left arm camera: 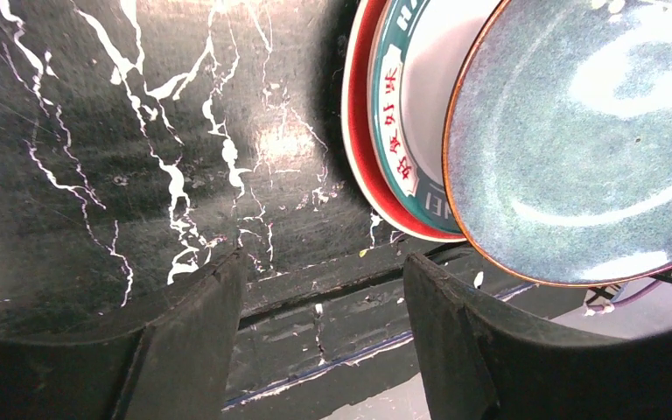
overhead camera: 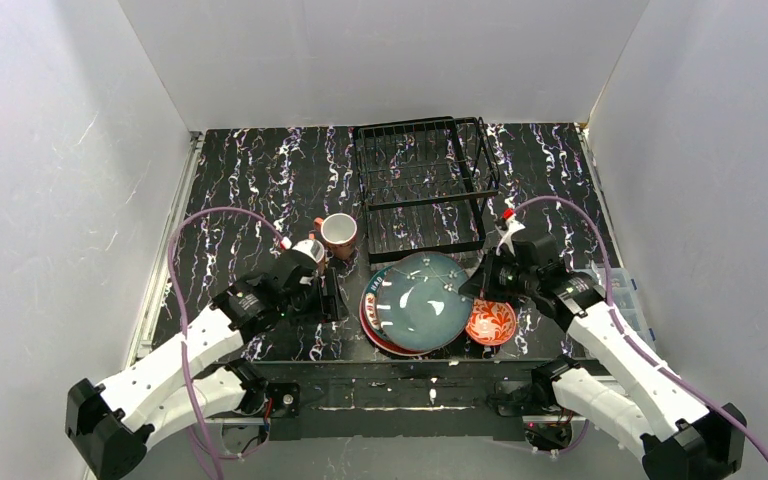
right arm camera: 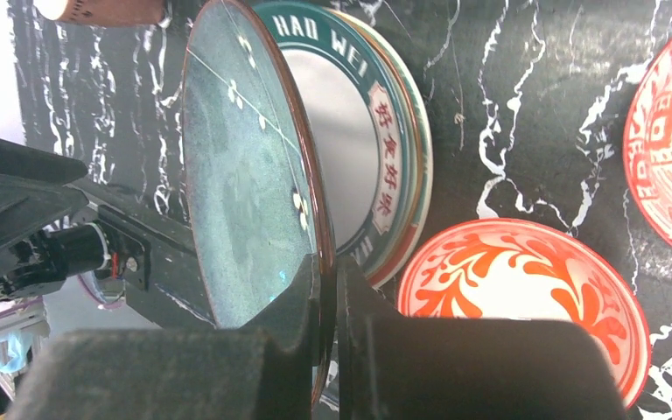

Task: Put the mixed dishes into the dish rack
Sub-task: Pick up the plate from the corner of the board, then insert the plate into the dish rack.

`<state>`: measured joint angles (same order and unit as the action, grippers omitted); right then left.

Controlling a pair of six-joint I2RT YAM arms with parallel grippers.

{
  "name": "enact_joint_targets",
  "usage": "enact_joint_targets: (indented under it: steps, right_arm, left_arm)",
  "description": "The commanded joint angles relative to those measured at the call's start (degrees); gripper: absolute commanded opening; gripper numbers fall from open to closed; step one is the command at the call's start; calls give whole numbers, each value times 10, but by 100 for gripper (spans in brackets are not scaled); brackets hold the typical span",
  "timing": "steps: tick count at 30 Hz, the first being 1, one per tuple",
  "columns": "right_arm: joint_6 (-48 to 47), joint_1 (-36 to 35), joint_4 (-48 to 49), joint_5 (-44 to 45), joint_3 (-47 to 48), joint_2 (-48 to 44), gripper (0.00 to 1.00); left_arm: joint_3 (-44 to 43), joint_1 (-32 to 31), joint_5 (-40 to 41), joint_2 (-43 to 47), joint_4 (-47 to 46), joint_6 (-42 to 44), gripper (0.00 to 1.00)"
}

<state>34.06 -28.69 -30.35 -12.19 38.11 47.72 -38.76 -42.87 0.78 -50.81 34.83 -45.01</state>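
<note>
At the near edge, the right gripper (right arm camera: 328,332) is clamping the right rim of the dark teal plate (right arm camera: 245,175), one finger pressed on each face. It is tipping the plate up off the stack, and an edge grip like this is probably what the rack's upright slots are asking for.

Left of the stack, the left gripper (left arm camera: 324,289) is hanging low over the marbled table (left arm camera: 96,131) with its fingers spread and grasping nothing. It is apparently standing clear so the plate can swing free.

Under the tilted plate, the white plate (left arm camera: 420,96) with its teal band and the red plate (left arm camera: 359,149) are lying flat, waiting their turn. Just right of them, a red-patterned bowl (right arm camera: 525,297) is sitting upright.

Farther back on the left, a terracotta mug (overhead camera: 339,234) and a second mug (overhead camera: 309,248) are standing close together. At the far centre, the dish rack (overhead camera: 422,185) is standing with no dishes in it.
</note>
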Motion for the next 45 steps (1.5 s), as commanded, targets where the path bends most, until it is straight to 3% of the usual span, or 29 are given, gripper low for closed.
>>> enact_joint_targets:
  steps: [1, 20, 29, 45]
  right_arm:
    - [3, -4, 32, -32, 81, -18, 1]
    - [-30, -4, -56, -18, 297, 26, 1]
    - [-43, -4, -73, 25, 423, 84, 1]
    - [-52, -4, -51, 112, 557, 167, 1]
  left_arm:
    - [-34, -1, 38, 25, 61, 35, 64]
    - [-154, -1, 115, 55, 161, 114, 64]
    - [-169, -1, 124, 62, 172, 132, 63]
    - [-159, -1, 116, 60, 169, 160, 60]
